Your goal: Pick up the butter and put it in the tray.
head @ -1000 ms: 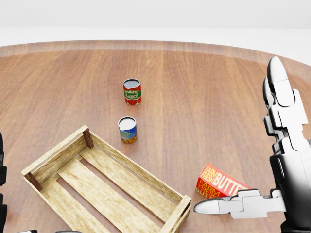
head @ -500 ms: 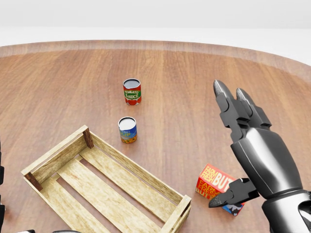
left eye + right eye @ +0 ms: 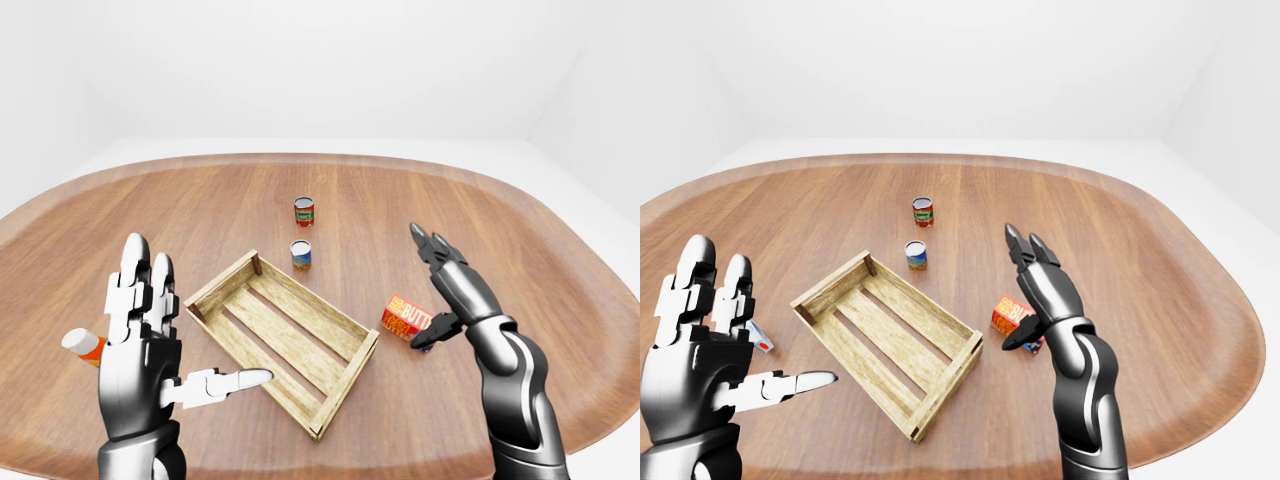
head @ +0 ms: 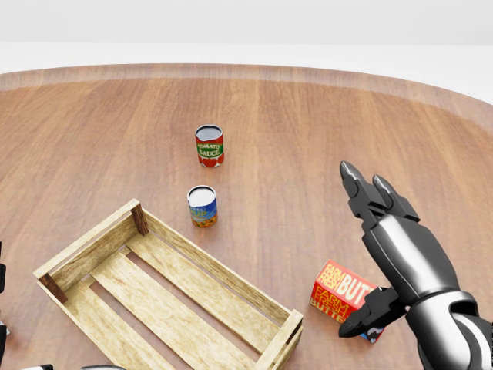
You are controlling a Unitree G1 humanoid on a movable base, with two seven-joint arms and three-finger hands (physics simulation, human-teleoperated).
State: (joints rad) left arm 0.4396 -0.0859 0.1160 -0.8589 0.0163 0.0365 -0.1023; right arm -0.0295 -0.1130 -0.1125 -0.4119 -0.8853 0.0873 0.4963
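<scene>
The butter (image 4: 337, 290) is a red box lying on the wooden table, to the right of the tray's near corner. The tray (image 4: 223, 266) is an empty wooden slatted crate at lower left in the head view. My right hand (image 4: 362, 250) is open, its fingers (image 4: 360, 193) stretched out above and to the right of the butter, its thumb (image 4: 368, 316) covering the box's right end. My left hand (image 3: 190, 330) is open and empty, held up to the left of the tray (image 3: 315, 295).
A tomato sauce can (image 4: 209, 145) and a second, blue-labelled can (image 4: 202, 206) stand upright above the tray. A small orange and white object (image 3: 80, 343) lies behind my left hand. The table's rounded edge (image 3: 560, 395) runs close to the right arm.
My right hand has swung in from the right edge, tipped forward and come down over the butter; its thumb now hides the box's right end. The butter, the tray and the cans have not moved.
</scene>
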